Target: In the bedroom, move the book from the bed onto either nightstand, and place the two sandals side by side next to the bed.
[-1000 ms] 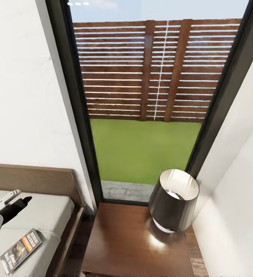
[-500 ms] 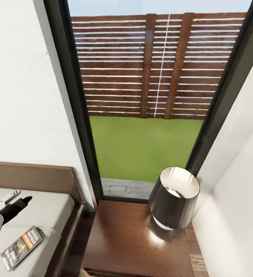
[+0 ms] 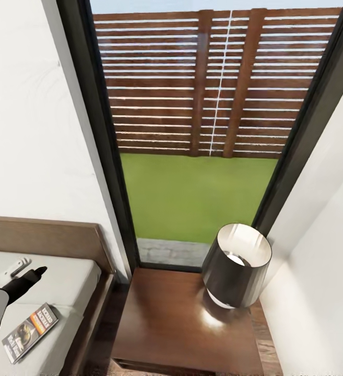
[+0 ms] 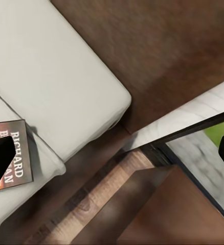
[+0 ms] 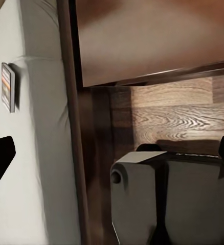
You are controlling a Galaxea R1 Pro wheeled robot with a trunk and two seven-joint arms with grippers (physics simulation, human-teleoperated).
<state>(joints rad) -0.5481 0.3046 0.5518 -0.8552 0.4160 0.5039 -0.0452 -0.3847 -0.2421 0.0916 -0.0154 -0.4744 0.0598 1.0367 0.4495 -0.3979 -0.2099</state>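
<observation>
Dark browns, pale greys and one strip of green.

The nightstand (image 3: 184,324) is glossy dark brown; the lamp (image 3: 237,265) has a dark shade, white inside. The bed (image 3: 61,284) pairs a light grey mattress with a brown frame. The book (image 3: 29,331) is dark with an orange band and white lettering. Behind the black-framed window (image 3: 87,130), a brown slatted fence (image 3: 213,83) over green grass (image 3: 192,196). White walls (image 3: 30,130).

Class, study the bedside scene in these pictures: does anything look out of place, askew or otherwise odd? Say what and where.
Two things stand out. The book lies askew on the bed, near the mattress edge rather than on the nightstand. The dark lamp on the nightstand looks tilted, its open top facing sideways and upward. Nothing looks spilled or damaged.
</observation>
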